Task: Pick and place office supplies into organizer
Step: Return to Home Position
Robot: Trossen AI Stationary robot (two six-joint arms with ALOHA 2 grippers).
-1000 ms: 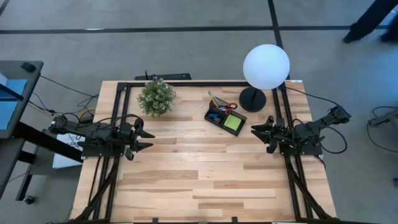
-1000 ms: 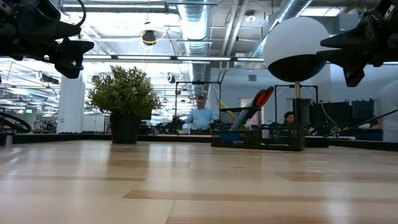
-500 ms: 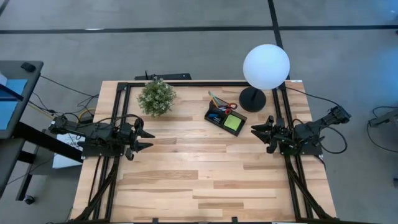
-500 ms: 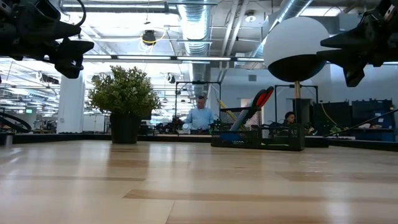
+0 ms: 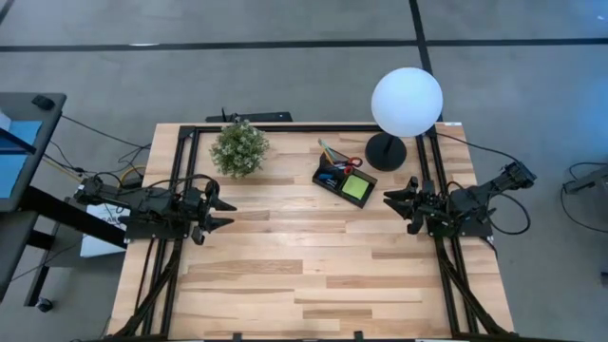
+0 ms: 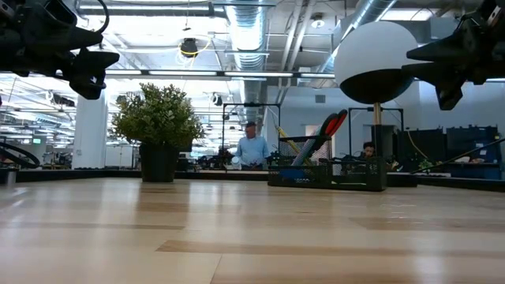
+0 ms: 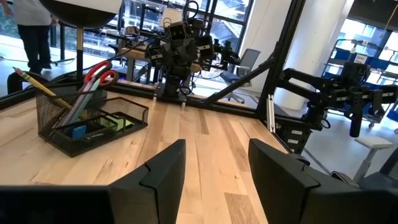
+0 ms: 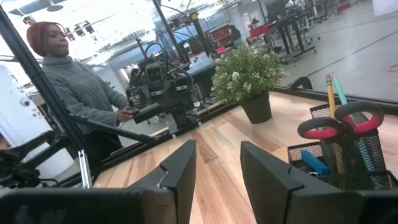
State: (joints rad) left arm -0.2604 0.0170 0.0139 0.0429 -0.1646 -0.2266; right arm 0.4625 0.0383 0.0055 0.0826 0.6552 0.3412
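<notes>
The black mesh organizer (image 5: 344,178) stands on the table toward the far right, in front of the lamp. In it are red-handled scissors (image 8: 339,124), a yellow pencil (image 8: 328,87), a lime-green sticky-note pad (image 5: 358,186) and a blue item (image 7: 78,130). The scissors and pencil stand upright in its cup section. My left gripper (image 5: 228,214) hovers at the table's left edge, open with nothing between its fingers, pointing level toward the right. My right gripper (image 5: 397,204) hovers at the right edge, just near of the organizer. It is open with nothing between its fingers and points level toward the left.
A potted green plant (image 5: 239,147) stands at the far left of centre. A lamp with a white globe (image 5: 407,103) on a round black base (image 5: 386,150) stands beside the organizer. Bare wood fills the middle and near table. A person (image 8: 74,87) stands beyond the left edge.
</notes>
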